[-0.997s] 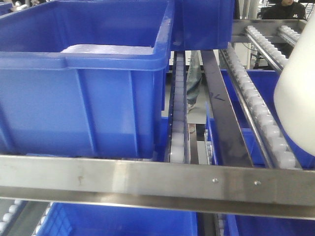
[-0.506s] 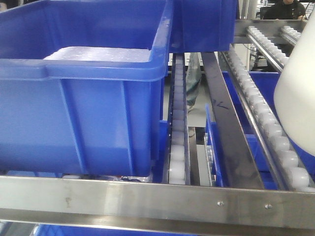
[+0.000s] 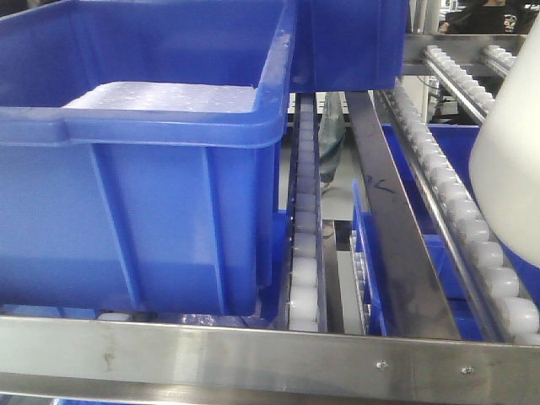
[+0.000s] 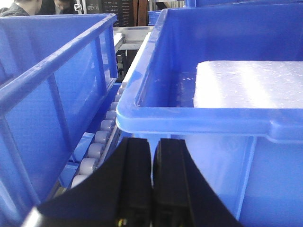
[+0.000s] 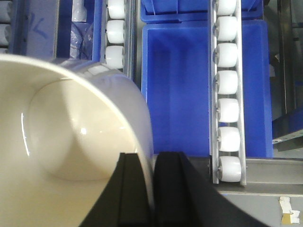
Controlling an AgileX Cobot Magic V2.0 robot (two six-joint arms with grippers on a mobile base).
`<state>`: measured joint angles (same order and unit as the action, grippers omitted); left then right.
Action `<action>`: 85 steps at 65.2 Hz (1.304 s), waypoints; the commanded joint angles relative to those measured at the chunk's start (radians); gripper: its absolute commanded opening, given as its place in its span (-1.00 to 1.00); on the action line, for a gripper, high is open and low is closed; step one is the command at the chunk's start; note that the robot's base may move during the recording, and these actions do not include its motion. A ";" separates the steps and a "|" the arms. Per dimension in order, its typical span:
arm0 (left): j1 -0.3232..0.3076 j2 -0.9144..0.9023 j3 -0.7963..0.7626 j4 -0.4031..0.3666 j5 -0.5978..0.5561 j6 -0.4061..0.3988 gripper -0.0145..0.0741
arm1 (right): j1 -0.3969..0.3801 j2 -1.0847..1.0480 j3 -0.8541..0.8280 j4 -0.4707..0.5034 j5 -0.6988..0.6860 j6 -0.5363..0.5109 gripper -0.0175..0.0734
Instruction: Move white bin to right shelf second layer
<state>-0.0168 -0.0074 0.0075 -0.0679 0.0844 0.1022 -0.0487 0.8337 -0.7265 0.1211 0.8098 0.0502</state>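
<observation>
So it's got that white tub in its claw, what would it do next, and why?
Probably carry the white bin a little further over the roller track and lower it. The right gripper is pinched on the bin's rim, and the bin hangs above the rollers and the blue crate below, not yet resting on anything visible.

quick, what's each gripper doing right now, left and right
Left gripper: shut, holding nothing, just in front of the blue crate.
Right gripper: shut on the white bin rim.
</observation>
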 commanded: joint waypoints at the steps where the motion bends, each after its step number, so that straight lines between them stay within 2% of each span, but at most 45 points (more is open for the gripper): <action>1: 0.000 -0.013 0.037 -0.006 -0.084 -0.003 -0.48 | -0.005 -0.008 -0.028 0.009 -0.073 -0.004 -0.50; 8: 0.000 -0.013 0.037 -0.006 -0.084 -0.003 -0.48 | -0.005 -0.007 -0.028 -0.003 -0.088 -0.004 -0.50; 21: 0.000 -0.013 0.037 -0.006 -0.084 -0.003 -0.48 | -0.005 0.049 -0.032 -0.150 -0.096 -0.004 -0.50; 27: 0.000 -0.013 0.037 -0.006 -0.084 -0.003 -0.48 | -0.016 0.097 -0.044 -0.157 -0.105 -0.004 -0.50; 45: 0.000 -0.013 0.037 -0.006 -0.084 -0.003 -0.48 | -0.141 0.273 -0.111 -0.143 -0.141 -0.021 -0.50; 52: 0.000 -0.013 0.037 -0.006 -0.084 -0.003 -0.48 | -0.152 0.322 -0.110 -0.106 -0.146 -0.073 -0.50; 64: 0.000 -0.013 0.037 -0.006 -0.084 -0.003 -0.48 | -0.159 0.388 -0.110 -0.023 -0.185 -0.223 -0.50; 77: 0.000 -0.013 0.037 -0.006 -0.084 -0.003 -0.48 | -0.217 0.417 -0.109 0.017 -0.185 -0.242 -0.50; 85: 0.000 -0.013 0.037 -0.006 -0.084 -0.003 -0.48 | -0.223 0.417 -0.109 0.017 -0.184 -0.244 -0.49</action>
<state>-0.0168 -0.0074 0.0075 -0.0679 0.0844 0.1022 -0.2624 1.2741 -0.7988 0.1200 0.6742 -0.1790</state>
